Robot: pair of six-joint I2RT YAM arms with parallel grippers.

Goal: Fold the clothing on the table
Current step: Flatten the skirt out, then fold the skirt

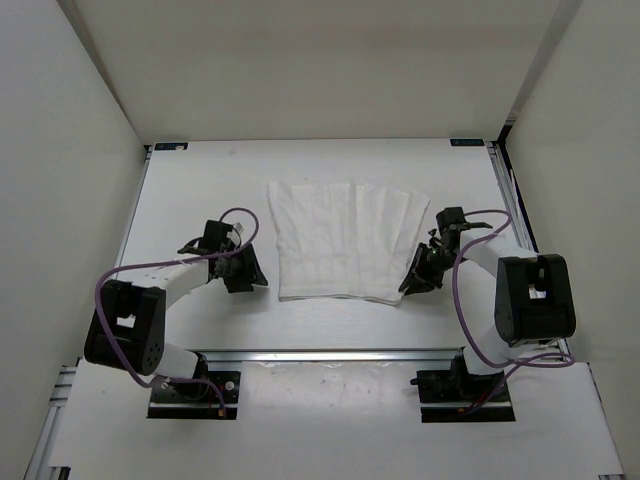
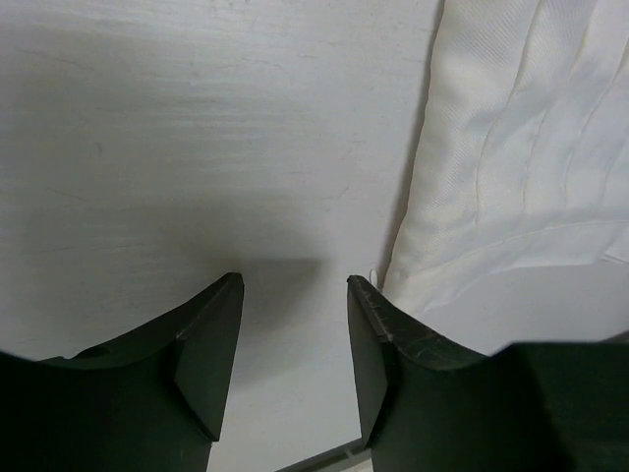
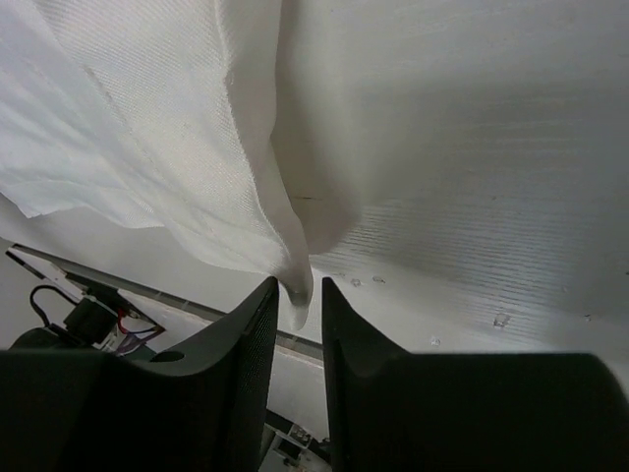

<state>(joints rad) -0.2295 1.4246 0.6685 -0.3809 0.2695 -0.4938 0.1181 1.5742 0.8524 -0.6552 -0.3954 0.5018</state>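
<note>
The clothing (image 1: 340,240), white and pleated, lies as a folded flat patch on the middle of the table (image 1: 200,190). My left gripper (image 1: 250,272) rests just off its near left corner. In the left wrist view that gripper (image 2: 295,285) is open over bare table, and the clothing's edge (image 2: 511,147) lies right of the right finger. My right gripper (image 1: 412,280) is at the near right corner. In the right wrist view its jaws (image 3: 298,285) stand narrowly apart, with a raised corner of the clothing (image 3: 147,128) hanging loosely into the gap.
A silver rail (image 1: 330,355) runs along the table's near edge, with both arm bases in front of it. White walls close in the left, right and far sides. Purple cables (image 1: 460,290) loop beside each arm.
</note>
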